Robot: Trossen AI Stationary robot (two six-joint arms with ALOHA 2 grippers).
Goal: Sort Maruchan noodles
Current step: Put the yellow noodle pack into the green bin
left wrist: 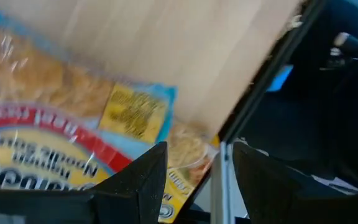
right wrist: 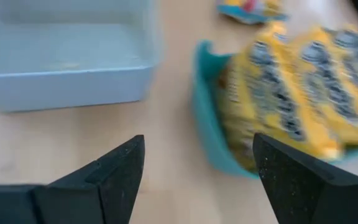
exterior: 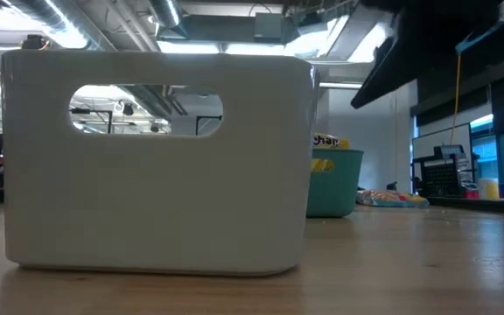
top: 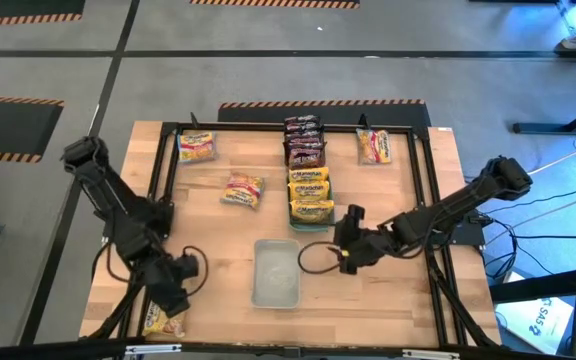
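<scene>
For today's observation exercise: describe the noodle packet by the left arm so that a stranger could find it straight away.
Start at the wooden table and go to its near-left corner, where the left hand hangs low. The noodle packet lies there at the table's edge, under that hand. It is one of two packets at this end; all the others lie toward the far side.

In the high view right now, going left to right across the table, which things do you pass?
Left gripper over a pink-yellow packet at the front corner → packet at the back → loose packet → clear tray → teal bin of packets → right gripper → back-right packet.
</scene>
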